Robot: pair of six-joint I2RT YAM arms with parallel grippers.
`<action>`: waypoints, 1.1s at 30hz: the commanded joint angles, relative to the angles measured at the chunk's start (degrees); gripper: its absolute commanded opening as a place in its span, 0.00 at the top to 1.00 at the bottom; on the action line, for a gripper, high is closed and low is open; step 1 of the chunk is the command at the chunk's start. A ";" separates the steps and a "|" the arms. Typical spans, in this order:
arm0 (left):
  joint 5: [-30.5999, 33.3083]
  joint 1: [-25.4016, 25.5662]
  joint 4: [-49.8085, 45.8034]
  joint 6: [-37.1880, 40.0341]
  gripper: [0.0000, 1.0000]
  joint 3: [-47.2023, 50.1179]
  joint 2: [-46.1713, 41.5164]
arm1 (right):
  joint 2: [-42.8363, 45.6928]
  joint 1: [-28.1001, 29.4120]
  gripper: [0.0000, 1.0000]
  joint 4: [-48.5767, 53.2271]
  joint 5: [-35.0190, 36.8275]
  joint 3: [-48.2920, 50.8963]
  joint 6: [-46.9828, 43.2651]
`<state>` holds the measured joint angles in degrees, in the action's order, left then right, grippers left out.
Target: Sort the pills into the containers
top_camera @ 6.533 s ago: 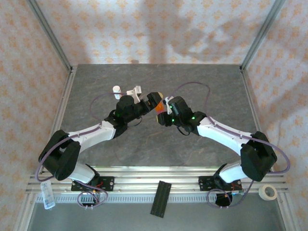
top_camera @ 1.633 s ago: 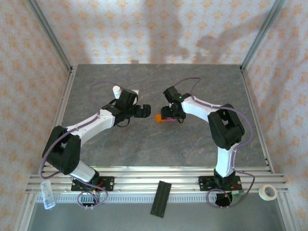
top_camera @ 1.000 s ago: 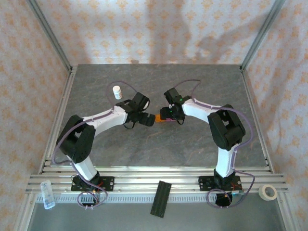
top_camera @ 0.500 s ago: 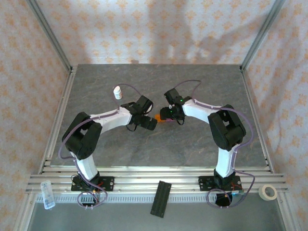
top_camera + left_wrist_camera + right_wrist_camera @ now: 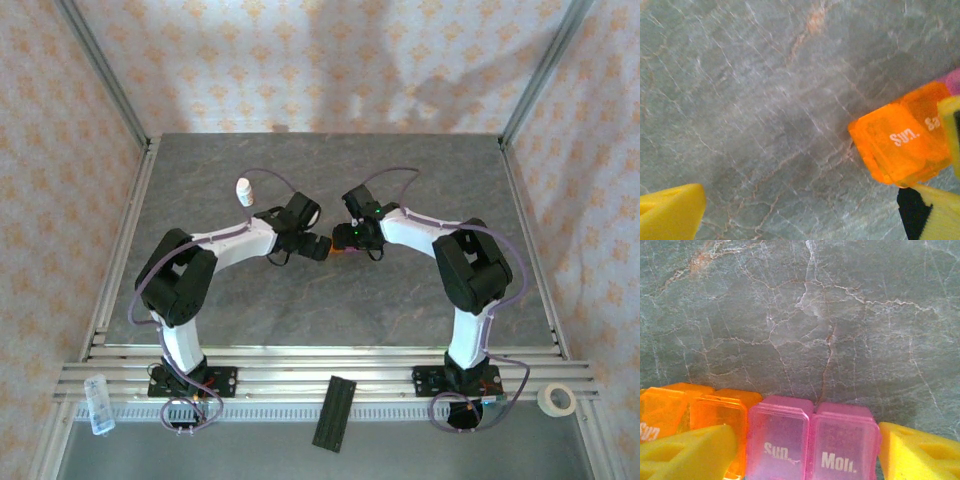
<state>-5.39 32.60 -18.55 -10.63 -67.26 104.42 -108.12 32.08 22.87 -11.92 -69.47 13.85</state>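
Note:
The containers (image 5: 340, 250) are a short strip on the table's middle, between my two grippers. The right wrist view shows its pink compartments (image 5: 810, 440), lids marked "Sun." and "Mon.", joined to the orange compartment (image 5: 715, 410). My right gripper (image 5: 807, 450) is open over the strip, one pad against the pink end, the other overlapping the orange part. My left gripper (image 5: 805, 207) stands wide open over bare stone. The orange end (image 5: 900, 142) lies just inside its right finger, without touching it. My left gripper (image 5: 322, 249) faces the right gripper (image 5: 350, 238) closely. The pills are out of view.
A small white bottle (image 5: 244, 190) stands upright behind the left arm. On the near rail lie a black bar (image 5: 335, 412), a clear item (image 5: 100, 403) at the left and a tape roll (image 5: 556, 399) at the right. Metal frame posts edge the table.
My left arm has come down, bringing its open gripper to the orange end of the strip. The right gripper has stayed on the strip, its jaws opened wider.

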 commanded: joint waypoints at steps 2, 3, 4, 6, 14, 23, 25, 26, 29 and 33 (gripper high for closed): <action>1.98 -1.28 2.19 -2.22 0.00 -3.04 1.78 | -3.10 0.01 0.24 4.67 2.08 3.62 0.13; 2.03 -1.46 2.18 -2.37 0.00 -3.47 2.12 | -3.18 0.02 0.24 4.64 2.02 3.61 0.13; 1.84 -1.77 2.18 -2.52 0.00 -4.02 2.50 | -3.24 0.08 0.24 4.69 1.99 3.64 0.20; 1.87 -2.24 2.10 -2.86 0.00 -5.07 3.28 | -3.24 0.02 0.24 4.64 1.90 3.83 0.17; 0.71 -3.38 2.22 -3.82 0.00 -8.58 6.74 | -2.69 0.01 0.24 3.81 1.33 4.68 0.52; -1.16 -3.50 3.43 -5.03 0.00 -9.17 7.72 | -0.87 0.06 0.21 3.76 1.03 4.76 1.17; -1.33 -3.51 3.43 -5.27 0.00 -9.88 8.40 | -1.17 0.01 0.21 3.76 0.92 4.85 1.07; -1.46 -3.51 3.34 -5.37 0.00 -10.35 8.83 | -1.27 0.02 0.21 3.67 0.93 4.94 0.97; -1.66 -3.51 2.95 -5.78 0.00 -11.83 10.37 | -1.79 0.07 0.21 3.28 0.84 5.49 1.00; -2.60 -3.86 3.08 -6.74 0.00 -13.45 12.28 | -2.35 0.01 0.21 2.57 0.59 6.18 1.01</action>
<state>-6.59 28.71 -15.97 -15.70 -78.67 115.13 -107.18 31.70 19.29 -12.95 -66.83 15.46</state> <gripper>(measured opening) 0.996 0.788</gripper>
